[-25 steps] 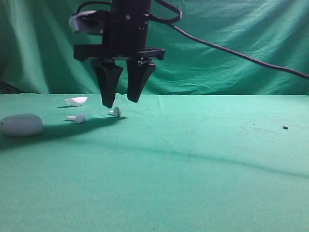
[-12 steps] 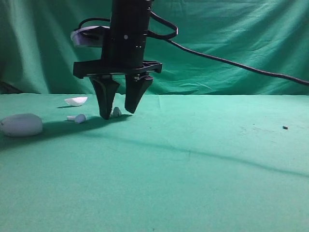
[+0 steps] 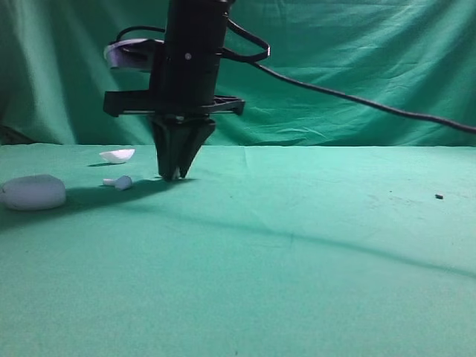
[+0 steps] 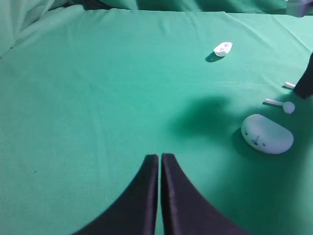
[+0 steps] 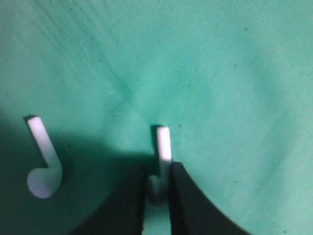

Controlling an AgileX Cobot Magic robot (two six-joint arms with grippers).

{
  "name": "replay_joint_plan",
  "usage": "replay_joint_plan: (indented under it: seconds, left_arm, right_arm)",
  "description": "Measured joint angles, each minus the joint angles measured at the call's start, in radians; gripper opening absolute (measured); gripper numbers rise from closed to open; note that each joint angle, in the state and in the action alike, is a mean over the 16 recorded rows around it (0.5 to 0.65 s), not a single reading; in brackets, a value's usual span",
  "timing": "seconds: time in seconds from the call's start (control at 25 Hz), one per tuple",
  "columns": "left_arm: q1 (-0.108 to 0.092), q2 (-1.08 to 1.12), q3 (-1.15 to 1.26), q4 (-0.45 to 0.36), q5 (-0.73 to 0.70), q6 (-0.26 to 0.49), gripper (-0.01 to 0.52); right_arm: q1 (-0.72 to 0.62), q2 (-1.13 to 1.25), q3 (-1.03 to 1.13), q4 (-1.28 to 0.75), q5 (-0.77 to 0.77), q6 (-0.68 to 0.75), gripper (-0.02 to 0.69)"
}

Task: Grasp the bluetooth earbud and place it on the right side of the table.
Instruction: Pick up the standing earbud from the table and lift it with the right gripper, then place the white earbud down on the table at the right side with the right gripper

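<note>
Creased green table [image 3: 312, 245], green draped backdrop [image 3: 357, 67]. My right gripper [image 5: 157, 186] pinches the bluetooth earbud [image 5: 163, 147] down on the cloth; second earbud [image 5: 43, 161], case [image 3: 33, 192] and lid [image 3: 117, 155] nearby. My left gripper [image 4: 160, 161] is closed, empty.

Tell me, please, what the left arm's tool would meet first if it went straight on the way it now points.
Probably nothing but the table: the left tool, its fingers together, points over bare green cloth. The white case and the small white shell lie off to its right, though depth is uncertain.
</note>
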Motion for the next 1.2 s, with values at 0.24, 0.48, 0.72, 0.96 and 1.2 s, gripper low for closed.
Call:
replay_joint_plan:
  seconds: [0.24,0.48,0.72,0.96,1.2]
  left_arm:
    - [0.0,0.0,0.0,0.0,0.0,0.0,0.0]
    - [0.0,0.0,0.0,0.0,0.0,0.0,0.0]
    - [0.0,0.0,0.0,0.0,0.0,0.0,0.0]
    - [0.0,0.0,0.0,0.0,0.0,0.0,0.0]
    - [0.0,0.0,0.0,0.0,0.0,0.0,0.0]
  right_arm:
    - [-0.003,-0.021,0.0,0.0,0.007,0.0,0.097]
    - [-0.029,-0.108,0.001,-0.012,0.054,0.018,0.088]
    - [-0.103,-0.274,0.026,-0.037,0.123,0.07,0.088]
    - [-0.226,-0.492,0.182,-0.066,0.159,0.137,0.088]
    - [-0.363,-0.687,0.502,-0.09,0.069,0.19,0.088]
